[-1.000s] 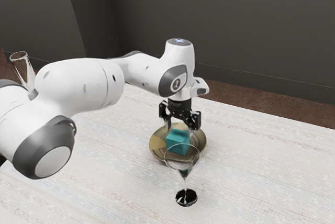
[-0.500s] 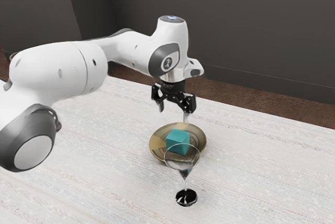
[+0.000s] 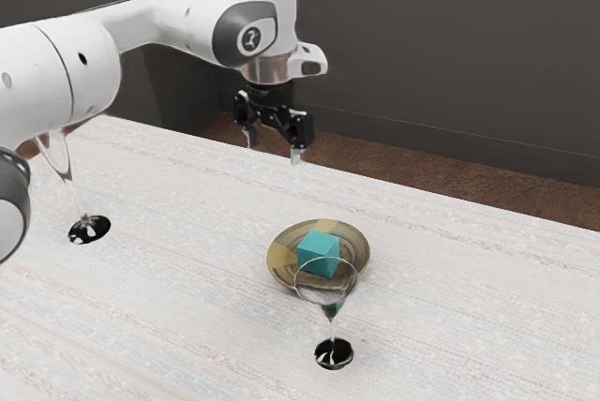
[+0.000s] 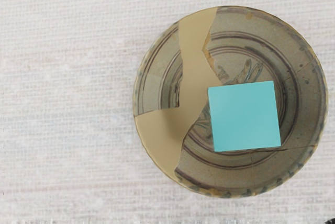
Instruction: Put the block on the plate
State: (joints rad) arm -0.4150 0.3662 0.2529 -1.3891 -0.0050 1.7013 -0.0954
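Observation:
My gripper hangs high above the table in the exterior view, up and to the left of the plate, its two fingers apart with nothing between them. The teal block rests inside the round plate, clear of the fingers. From the hand, the wrist view looks down on the block, lying off-centre within the patterned plate, which has tan patches.
A stemmed glass stands close to the plate at its near side in the exterior view, overlapping it. Another glass stands at the exterior view's left, partly behind the arm.
My gripper has risen from around the block and moved toward the exterior view's left. The block has stayed in the plate. The left glass's base has come into sight.

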